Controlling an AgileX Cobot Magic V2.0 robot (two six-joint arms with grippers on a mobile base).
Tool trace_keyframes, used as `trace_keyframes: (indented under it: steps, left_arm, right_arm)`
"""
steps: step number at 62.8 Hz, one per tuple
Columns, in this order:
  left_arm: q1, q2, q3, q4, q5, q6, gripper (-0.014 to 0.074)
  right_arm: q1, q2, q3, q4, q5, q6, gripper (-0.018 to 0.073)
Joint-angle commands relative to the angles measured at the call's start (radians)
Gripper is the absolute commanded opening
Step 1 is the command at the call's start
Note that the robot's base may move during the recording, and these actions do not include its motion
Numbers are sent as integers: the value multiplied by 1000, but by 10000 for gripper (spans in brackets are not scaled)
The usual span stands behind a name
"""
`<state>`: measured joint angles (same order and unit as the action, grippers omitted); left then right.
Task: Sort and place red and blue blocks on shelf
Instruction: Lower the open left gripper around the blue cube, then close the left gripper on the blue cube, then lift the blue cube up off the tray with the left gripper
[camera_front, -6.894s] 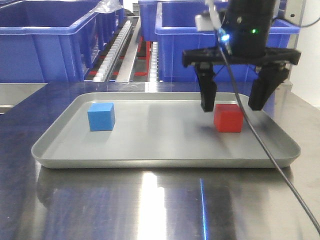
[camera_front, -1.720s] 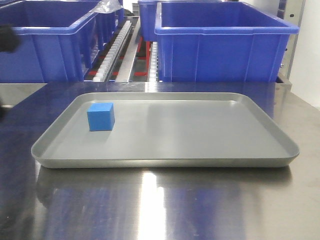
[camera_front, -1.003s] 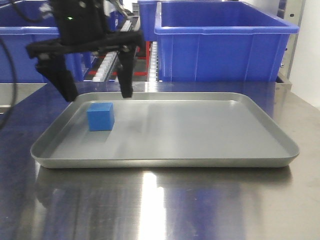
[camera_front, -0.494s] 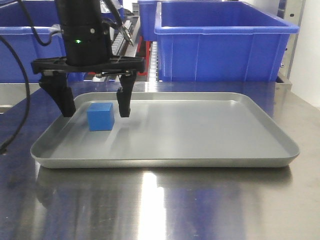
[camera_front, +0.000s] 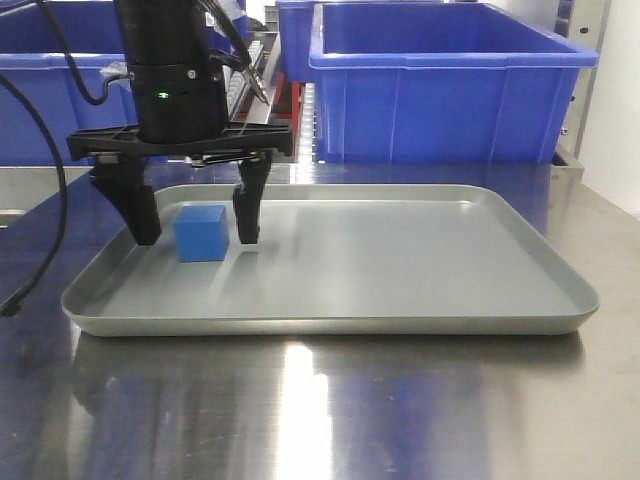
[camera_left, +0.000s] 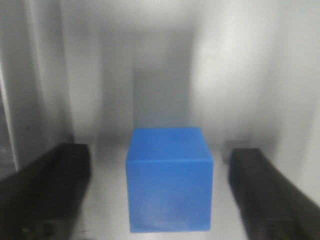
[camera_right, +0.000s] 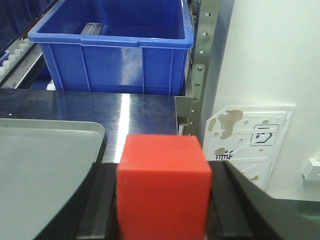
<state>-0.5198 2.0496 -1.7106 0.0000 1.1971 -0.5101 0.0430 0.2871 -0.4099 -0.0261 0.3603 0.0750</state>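
The blue block (camera_front: 202, 232) sits at the left of the grey tray (camera_front: 400, 270). My left gripper (camera_front: 197, 238) is open and lowered over it, one finger on each side, with gaps to the block. The left wrist view shows the blue block (camera_left: 169, 177) between the spread black fingers (camera_left: 50, 190). My right gripper (camera_right: 162, 200) is out of the front view; in the right wrist view it is shut on the red block (camera_right: 162, 185), held above the table's right end. The shelf rail (camera_right: 199, 60) stands behind.
Large blue bins (camera_front: 450, 85) line the rack behind the tray, with another bin (camera_front: 90, 80) at the left. A roller track (camera_front: 235, 95) runs between them. The steel table (camera_front: 320, 410) extends in front. A white panel (camera_right: 250, 135) is at the right.
The red block left the tray with the right arm, which went out of the front view. The left arm came in from the left and lowered its open gripper around the blue block.
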Motion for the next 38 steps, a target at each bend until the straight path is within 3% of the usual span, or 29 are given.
trace_keyframes:
  steps: [1,15,30,38]
  left_arm:
    - [-6,-55,-32,-7,-8,-14,405]
    - [-7,-57,-32,0,-8,-14,113]
    - [-7,-136,-32,-5,-21,5,123]
    - [15,-203,-32,-88,-42,175,123]
  right_arm:
    - [-7,7,-26,-6,-84,-2,57]
    - [-7,7,-26,-6,-84,-2,57]
    - [-7,7,-26,-6,-84,-2,57]
    - [-7,7,-26,-6,-84,-2,57]
